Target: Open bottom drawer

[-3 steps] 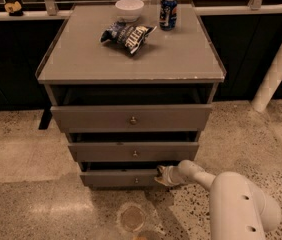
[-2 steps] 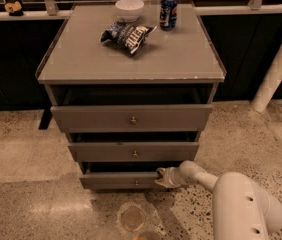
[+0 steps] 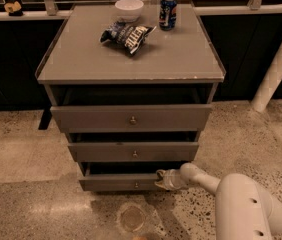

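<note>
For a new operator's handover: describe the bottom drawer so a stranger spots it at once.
Find the grey cabinet. Of its three stacked drawers, take the bottom drawer, nearest the floor. Unlike the two above, it looks narrowest and has the gripper at its right upper edge.

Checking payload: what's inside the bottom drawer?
Only a dark slit shows above the bottom drawer front; the middle drawer covers the rest. The gripper is at that front's right end.
</note>
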Robot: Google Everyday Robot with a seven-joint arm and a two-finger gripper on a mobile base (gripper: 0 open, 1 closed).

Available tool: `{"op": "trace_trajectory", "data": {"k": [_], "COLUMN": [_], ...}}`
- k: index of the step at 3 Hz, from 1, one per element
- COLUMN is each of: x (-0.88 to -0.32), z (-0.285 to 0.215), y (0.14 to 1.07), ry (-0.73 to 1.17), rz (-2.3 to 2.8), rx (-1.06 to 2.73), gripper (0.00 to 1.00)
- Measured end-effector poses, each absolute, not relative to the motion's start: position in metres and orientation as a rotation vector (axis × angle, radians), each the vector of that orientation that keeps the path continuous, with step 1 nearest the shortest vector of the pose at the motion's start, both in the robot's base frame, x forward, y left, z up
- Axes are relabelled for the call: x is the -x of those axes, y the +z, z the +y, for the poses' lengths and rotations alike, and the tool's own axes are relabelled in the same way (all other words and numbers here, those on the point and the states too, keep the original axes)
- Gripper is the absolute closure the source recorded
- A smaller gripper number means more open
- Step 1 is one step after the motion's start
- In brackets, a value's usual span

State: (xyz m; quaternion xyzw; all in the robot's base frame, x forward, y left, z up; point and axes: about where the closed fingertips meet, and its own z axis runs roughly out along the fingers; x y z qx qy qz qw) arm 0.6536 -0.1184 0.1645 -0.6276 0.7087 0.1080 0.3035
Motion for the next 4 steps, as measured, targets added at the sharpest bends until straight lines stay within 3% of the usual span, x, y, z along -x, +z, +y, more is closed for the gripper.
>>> {"op": "trace_trajectory", "data": {"k": [4], "x": [-0.626], "z": [-0.135], "y": [0.169], "ry": [0.247], "rz": [1.872], "rx": [1.666], "gripper": [1.00]}}
